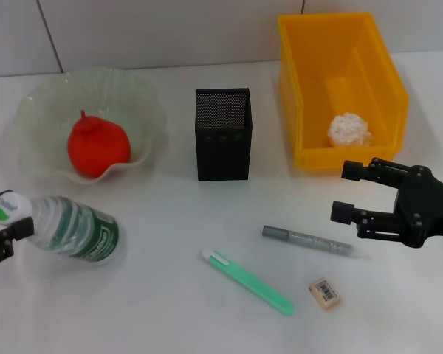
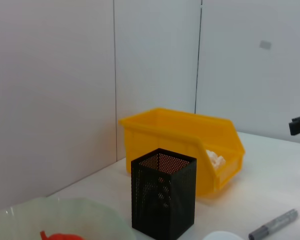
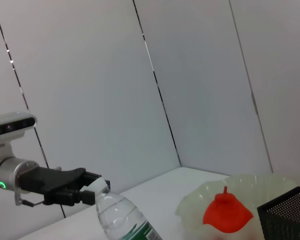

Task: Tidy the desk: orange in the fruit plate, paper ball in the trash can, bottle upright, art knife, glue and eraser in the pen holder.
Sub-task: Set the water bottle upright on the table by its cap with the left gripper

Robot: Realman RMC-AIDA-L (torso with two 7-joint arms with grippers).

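Nearest on the white bench (image 1: 170,310) lie the tan rectangular eraser (image 1: 325,293), green plastic art knife (image 1: 248,282) and grey glue pen (image 1: 307,240), all loose. The clear plastic bottle (image 1: 70,227) is held tilted, the left pincer (image 1: 1,228) closed on its white cap: righting it seems the step in hand, calling for a tilt upward. The right pincer (image 1: 347,192) hovers wide, empty. Farther back stand the black mesh pen holder (image 1: 222,133), the orange fruit (image 1: 96,146) in the glass plate (image 1: 144,99), and the paper ball (image 1: 348,130) in the yellow bin (image 1: 303,81).

Orange (image 1: 97,147) in plate (image 1: 144,96), bottle (image 1: 66,225) held tilted, paper ball (image 1: 348,130) binned
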